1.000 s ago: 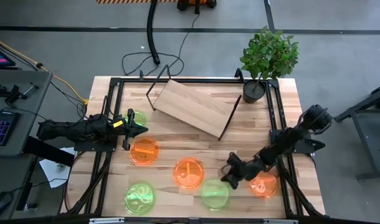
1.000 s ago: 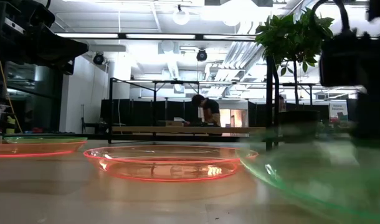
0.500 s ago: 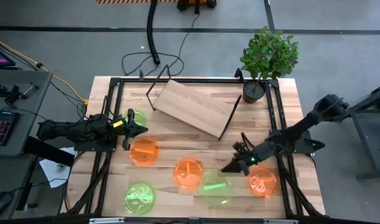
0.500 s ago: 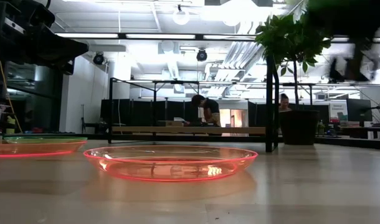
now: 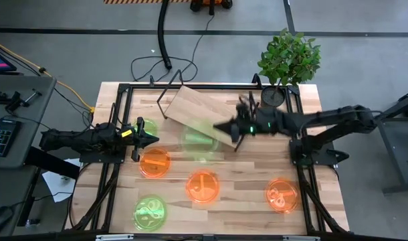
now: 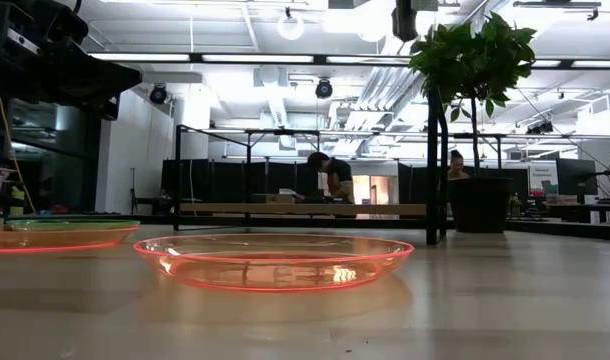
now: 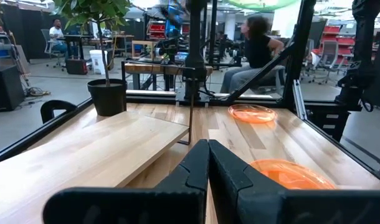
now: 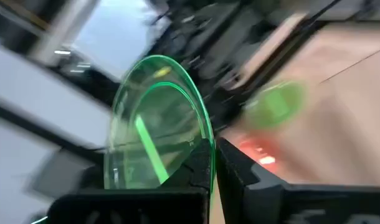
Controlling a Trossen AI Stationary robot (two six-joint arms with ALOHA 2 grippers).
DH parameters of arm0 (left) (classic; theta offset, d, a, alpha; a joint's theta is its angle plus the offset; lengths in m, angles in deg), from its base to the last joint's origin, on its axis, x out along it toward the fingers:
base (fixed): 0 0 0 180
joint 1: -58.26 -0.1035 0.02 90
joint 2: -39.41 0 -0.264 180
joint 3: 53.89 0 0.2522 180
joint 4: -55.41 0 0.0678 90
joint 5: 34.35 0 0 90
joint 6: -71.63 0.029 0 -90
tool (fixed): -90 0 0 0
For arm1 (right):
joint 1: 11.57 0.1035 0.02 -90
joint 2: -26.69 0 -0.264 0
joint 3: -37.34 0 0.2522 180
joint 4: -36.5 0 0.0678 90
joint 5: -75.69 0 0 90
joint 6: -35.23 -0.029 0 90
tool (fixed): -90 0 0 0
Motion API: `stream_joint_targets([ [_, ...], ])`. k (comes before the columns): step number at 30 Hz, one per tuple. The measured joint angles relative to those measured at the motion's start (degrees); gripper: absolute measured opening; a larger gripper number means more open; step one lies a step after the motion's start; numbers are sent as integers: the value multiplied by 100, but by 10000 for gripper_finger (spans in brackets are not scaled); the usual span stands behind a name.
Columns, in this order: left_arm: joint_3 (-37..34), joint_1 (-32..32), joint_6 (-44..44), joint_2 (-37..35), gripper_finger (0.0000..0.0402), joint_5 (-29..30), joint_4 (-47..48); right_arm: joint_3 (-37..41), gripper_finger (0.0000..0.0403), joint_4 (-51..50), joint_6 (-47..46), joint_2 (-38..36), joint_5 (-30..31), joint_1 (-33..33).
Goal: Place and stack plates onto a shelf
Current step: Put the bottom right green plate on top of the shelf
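My right gripper [image 5: 224, 128] is shut on a neon green plate [image 5: 198, 138] and has reached out over the near part of the wooden shelf [image 5: 190, 106]. The shelf stands slantwise at the table's far middle. My left gripper [image 5: 152, 139] is shut and waits at the left, between a green plate [image 5: 147, 127] and an orange plate [image 5: 155, 163]. Two more orange plates [image 5: 202, 185] [image 5: 282, 195] and a green plate [image 5: 150, 211] lie flat on the table. The low view shows an orange plate [image 6: 275, 260] close up. My right gripper pinches the green plate's rim [image 8: 199, 144] between its two fingers. The fingers come from the table's right, pointing left. The plate [image 8: 154, 127] sticks out beyond the fingertips, lifted clear of the table and blurred by motion above the shelf's near edge.
A potted plant [image 5: 288, 61] stands at the far right corner, just beyond the shelf's right end. Dark frame rails [image 5: 301, 134] run along the table's sides. Bare tabletop shows near the front right, where the plate lay. People sit in the room beyond the table.
My right gripper has lifted the green plate off the table near the front edge. It has swung fast toward the far left, from beside the right orange plate to over the shelf. The plate has gone from lying flat to being carried in the air.
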State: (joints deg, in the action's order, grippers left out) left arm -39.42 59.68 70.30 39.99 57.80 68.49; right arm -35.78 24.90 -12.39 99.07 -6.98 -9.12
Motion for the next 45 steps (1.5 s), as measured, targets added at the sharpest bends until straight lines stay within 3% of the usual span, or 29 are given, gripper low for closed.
stream_joint_targets([
  [6, 0, -1, -2, 0, 0, -2, 2, -1083, 0, -2745, 708, 1, 392, -1012],
  [13, 1, 0, 0, 0, 0, -1, 1, -1103, 0, -4257, 804, 4, 527, -1717],
  [28, 0, 0, 0, 1, 0, 0, 0, -838, 0, -4372, 1772, 1072, -92, -2297],
  [45, 0, 0, 0, 1, 0, -1, 2, -845, 0, -4398, 2335, 1362, 76, -2611],
])
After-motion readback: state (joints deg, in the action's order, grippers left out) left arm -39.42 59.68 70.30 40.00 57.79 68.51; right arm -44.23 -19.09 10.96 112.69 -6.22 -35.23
